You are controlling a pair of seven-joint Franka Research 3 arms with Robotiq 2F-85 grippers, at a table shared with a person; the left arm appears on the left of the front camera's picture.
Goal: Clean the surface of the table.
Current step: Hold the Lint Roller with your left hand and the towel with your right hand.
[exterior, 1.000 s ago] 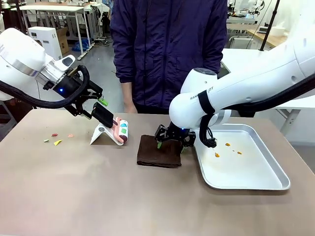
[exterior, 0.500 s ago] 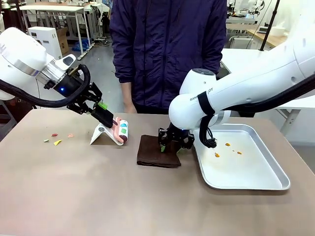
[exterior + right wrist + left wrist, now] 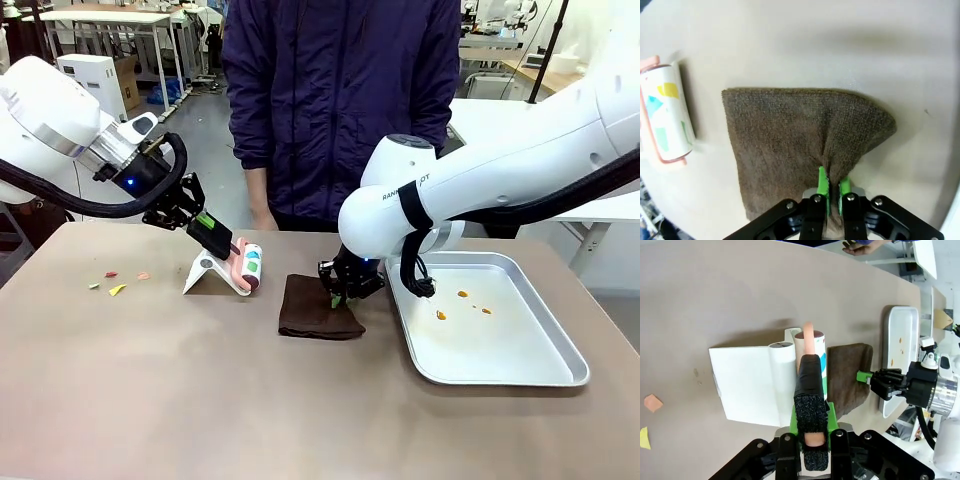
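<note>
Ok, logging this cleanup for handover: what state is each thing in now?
left tool, shut on lint roller handle
right tool, shut on brown cloth
brown cloth, on table, edge bunched
lint roller, by white stand
tray, few orange crumbs inside
scraps, loose on table

bare table (image 3: 250, 410) near half; lint roller (image 3: 247, 268), cloth (image 3: 305, 312), tray (image 3: 500, 345) in a row mid-table, gaps seemingly narrow

Lab/workshop: rows of white worktables (image 3: 110, 17) in bkgd, bare grey floor (image 3: 200, 140), cardboard box (image 3: 130, 80), white equip. unit (image 3: 92, 78).
</note>
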